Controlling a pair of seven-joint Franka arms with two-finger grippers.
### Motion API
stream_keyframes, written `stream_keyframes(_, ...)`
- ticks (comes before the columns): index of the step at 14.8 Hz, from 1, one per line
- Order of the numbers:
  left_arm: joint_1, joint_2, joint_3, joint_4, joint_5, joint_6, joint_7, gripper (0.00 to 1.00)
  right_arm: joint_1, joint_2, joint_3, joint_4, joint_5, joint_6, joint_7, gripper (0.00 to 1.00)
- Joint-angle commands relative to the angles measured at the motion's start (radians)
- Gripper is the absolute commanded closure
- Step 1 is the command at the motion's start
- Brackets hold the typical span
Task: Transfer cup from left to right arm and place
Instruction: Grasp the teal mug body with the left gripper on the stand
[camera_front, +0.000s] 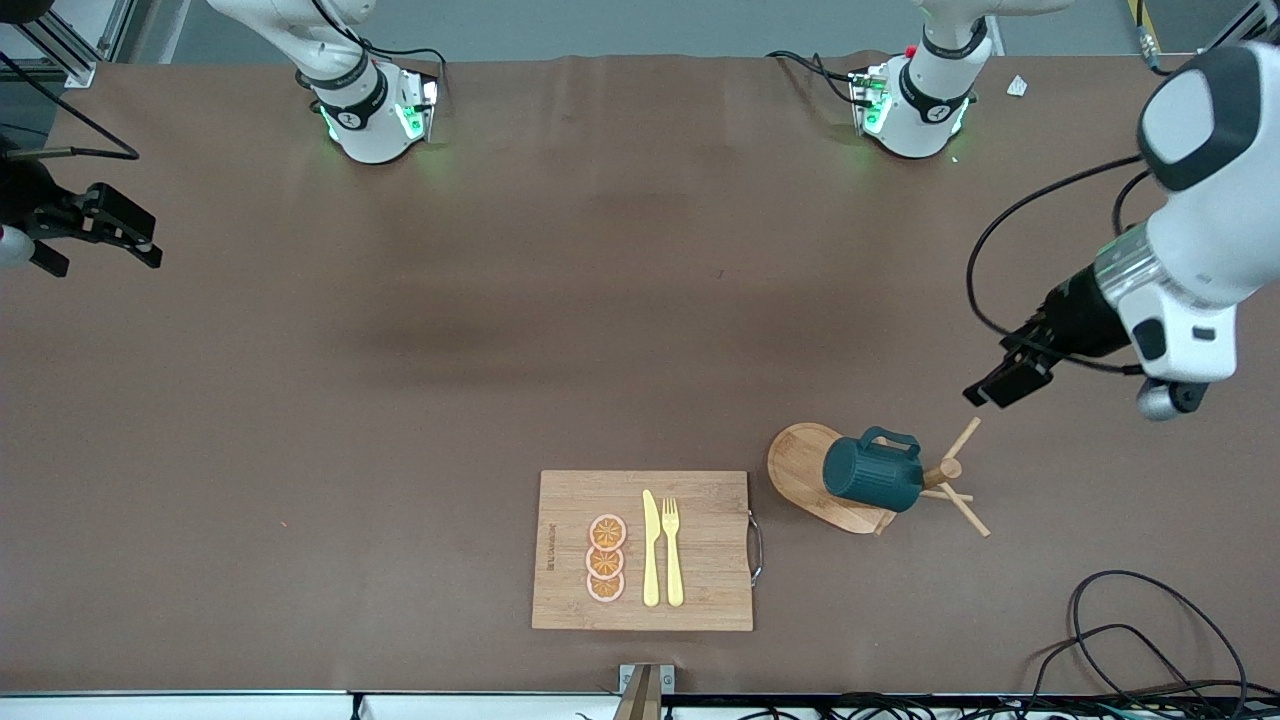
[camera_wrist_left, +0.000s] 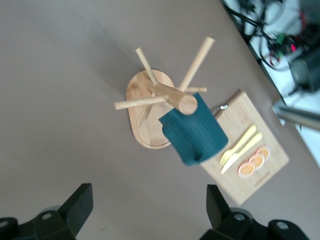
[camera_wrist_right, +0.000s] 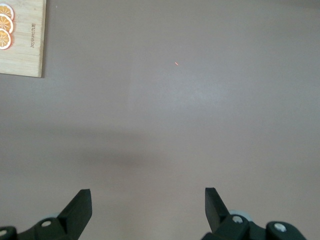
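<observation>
The dark teal ribbed cup (camera_front: 872, 472) hangs on its side on a peg of a wooden mug tree (camera_front: 952, 470) with an oval wooden base (camera_front: 800, 462), toward the left arm's end of the table. It also shows in the left wrist view (camera_wrist_left: 194, 132). My left gripper (camera_front: 1005, 380) is open and empty, up in the air over bare table beside the mug tree, apart from the cup. My right gripper (camera_front: 105, 235) is open and empty over bare table at the right arm's end; it waits there.
A wooden cutting board (camera_front: 643, 550) with a yellow knife (camera_front: 651, 548), a yellow fork (camera_front: 672, 550) and three orange slices (camera_front: 606, 558) lies beside the mug tree, nearer the front camera. Black cables (camera_front: 1140, 640) lie at the near corner of the left arm's end.
</observation>
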Motion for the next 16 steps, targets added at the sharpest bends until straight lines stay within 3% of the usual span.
stream_keyframes(1,-0.044,0.078,0.0,0.02,-0.013,0.054,-0.197,0.01,0.001,-0.016,0.001,0.001,0.012,-0.023,-0.008,0.0)
stream_keyframes(4,-0.077,0.146,0.0,0.023,-0.039,0.128,-0.336,0.01,0.0,-0.016,0.001,0.012,0.012,-0.028,-0.011,0.0)
stream_keyframes(9,-0.066,0.212,0.0,0.026,-0.137,0.195,-0.348,0.01,0.001,-0.016,0.001,0.012,0.012,-0.028,-0.01,0.0)
stream_keyframes(16,-0.075,0.269,-0.001,0.046,-0.147,0.266,-0.348,0.0,0.006,-0.007,0.003,0.012,0.013,-0.006,0.002,0.0)
